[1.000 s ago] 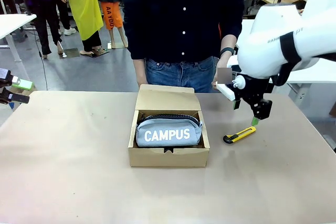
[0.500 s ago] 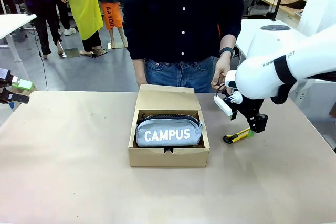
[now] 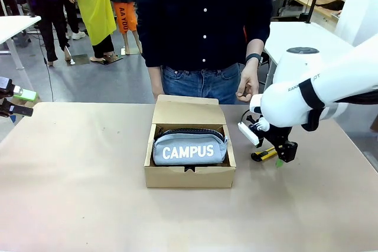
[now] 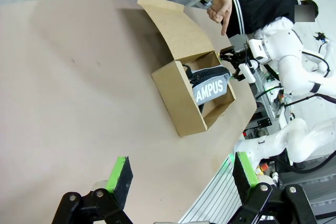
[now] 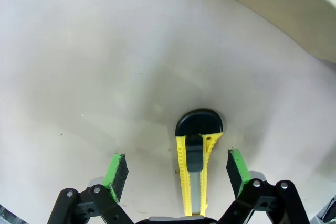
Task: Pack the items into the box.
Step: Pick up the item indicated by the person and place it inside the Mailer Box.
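the grey-blue pouch (image 3: 189,150) with the word "campus" lies inside the open cardboard box (image 3: 189,176) in the middle of the table (image 3: 88,199), and the flap lid stands up at the far side. the yellow-and-black utility knife (image 3: 261,156) lies on the table just beside the box, on the robot's right. the right gripper (image 3: 277,159) is low over the knife; in the right wrist view its green pads (image 5: 118,169) stand apart, one on each side of the knife (image 5: 191,182), not touching it. the left gripper (image 4: 181,174) is well apart from the box, at the left table edge, its fingers also spread and holding nothing. the person's hand (image 3: 247,90) hangs behind the table.
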Available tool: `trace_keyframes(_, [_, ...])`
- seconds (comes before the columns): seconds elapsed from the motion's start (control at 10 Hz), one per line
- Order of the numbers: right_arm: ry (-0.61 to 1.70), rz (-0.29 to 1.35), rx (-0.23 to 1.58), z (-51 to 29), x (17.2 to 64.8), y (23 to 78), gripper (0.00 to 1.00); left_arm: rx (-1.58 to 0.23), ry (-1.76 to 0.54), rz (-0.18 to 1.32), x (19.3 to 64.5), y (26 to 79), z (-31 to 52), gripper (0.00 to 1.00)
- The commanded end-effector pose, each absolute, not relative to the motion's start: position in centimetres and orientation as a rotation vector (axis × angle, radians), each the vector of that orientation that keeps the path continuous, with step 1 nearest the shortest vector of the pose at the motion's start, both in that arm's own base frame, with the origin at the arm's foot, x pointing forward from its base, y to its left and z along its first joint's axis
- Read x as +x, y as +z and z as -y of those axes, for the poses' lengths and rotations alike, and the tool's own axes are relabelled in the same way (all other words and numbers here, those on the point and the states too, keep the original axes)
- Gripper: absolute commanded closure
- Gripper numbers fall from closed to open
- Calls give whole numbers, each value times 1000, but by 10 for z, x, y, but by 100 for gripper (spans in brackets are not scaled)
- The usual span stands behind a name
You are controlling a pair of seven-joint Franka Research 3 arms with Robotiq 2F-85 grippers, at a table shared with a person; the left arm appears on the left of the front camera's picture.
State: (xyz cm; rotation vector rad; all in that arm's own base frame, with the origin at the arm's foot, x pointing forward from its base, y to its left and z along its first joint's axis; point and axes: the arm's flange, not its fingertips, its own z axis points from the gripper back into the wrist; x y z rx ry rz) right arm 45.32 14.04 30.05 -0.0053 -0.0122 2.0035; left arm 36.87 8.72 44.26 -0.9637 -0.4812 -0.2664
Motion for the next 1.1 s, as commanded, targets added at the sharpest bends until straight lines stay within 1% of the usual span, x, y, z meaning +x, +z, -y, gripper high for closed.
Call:
trace_keyframes(0.0, [2024,50,9,-137,459,295,0,-963,-276,476,366,443,-89,0])
trace_keyframes(0.3, [2011,33,17,-133,458,296,0,-963,-276,476,366,443,-89,0])
trace_keyframes(0.4, [2011,34,19,-133,457,296,31,-963,-276,476,366,443,-89,0])
trace_keyframes(0.5, [2006,30,33,-133,457,296,55,-963,-276,476,366,443,-89,0])
trace_keyframes(0.6, [2006,29,39,-133,457,296,86,-963,-276,476,366,443,-89,0])
trace_keyframes(0.7, [2004,28,40,-134,457,297,100,-963,-276,476,366,443,-89,0])
trace_keyframes(0.9, [1995,18,39,-132,457,297,100,-963,-276,476,366,443,-89,0])
trace_keyframes(1.0, [1992,17,46,-131,458,297,92,-963,-276,476,366,443,-89,0])
